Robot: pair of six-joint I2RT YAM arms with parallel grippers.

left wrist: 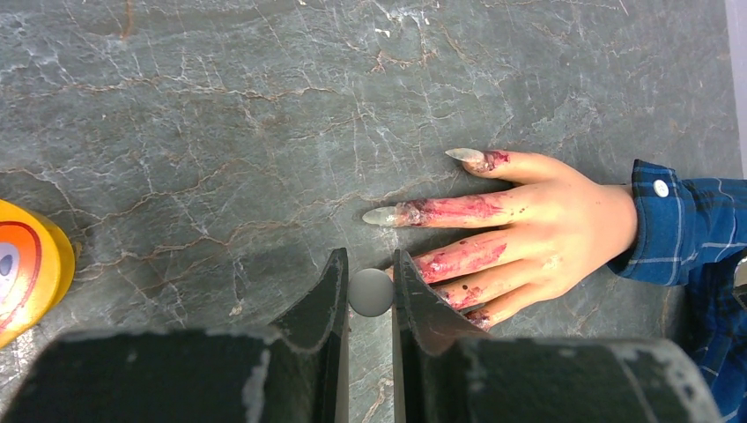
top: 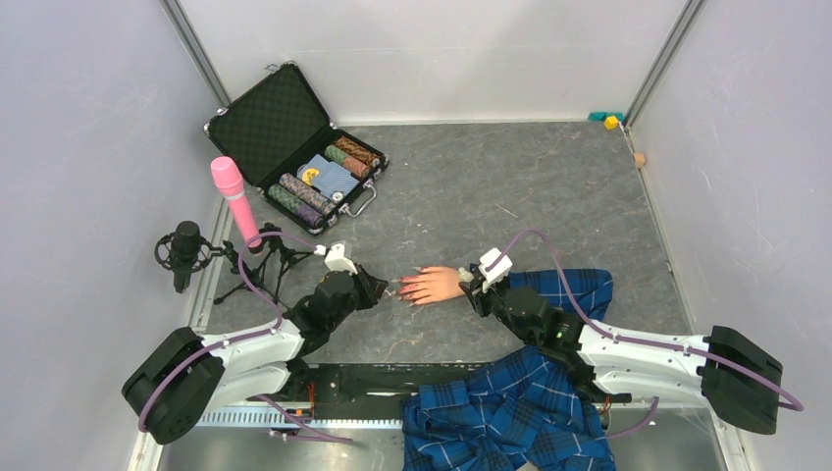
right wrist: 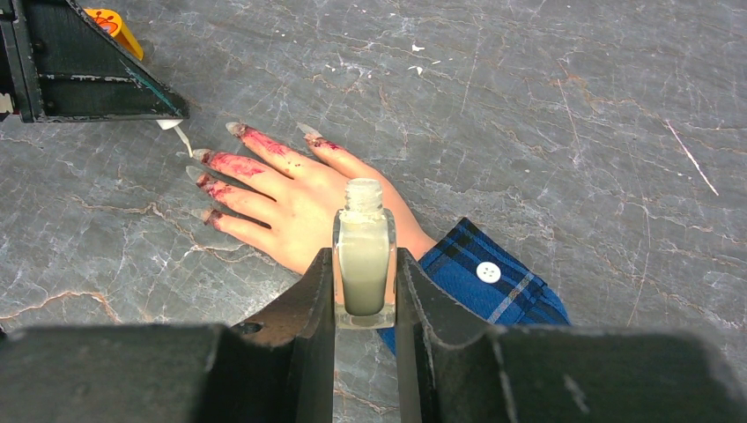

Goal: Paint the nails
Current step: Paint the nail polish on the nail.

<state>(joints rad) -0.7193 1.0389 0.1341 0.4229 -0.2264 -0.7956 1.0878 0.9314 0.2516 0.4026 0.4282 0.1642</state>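
The right gripper [right wrist: 364, 257] clamps an uncapped polish bottle [right wrist: 363, 273] upright by the wrist of the mannequin hand [right wrist: 299, 207], which lies flat on the grey table [right wrist: 573, 132]. The left gripper [left wrist: 370, 264] pinches the brush cap [left wrist: 371, 292], its bristles [right wrist: 182, 138] just beside the red-smeared nails [right wrist: 202, 155]

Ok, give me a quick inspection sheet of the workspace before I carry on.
Surface: grey marbled table, a few white flecks.
Job's things: mannequin hand flat, palm down; nails pale, fingers smeared red; polish bottle uncapped; brush tip beside a nail.
Clutter: open chip case, pink microphone, black microphone, yellow-orange object, plaid shirt heaped at the near edge.
Grippers: left gripper shut on brush; right gripper shut on polish bottle.
Cables: purple cables loop over both arms, clear of the hand.
Surroundings: white walls; small coloured blocks in far right corner.
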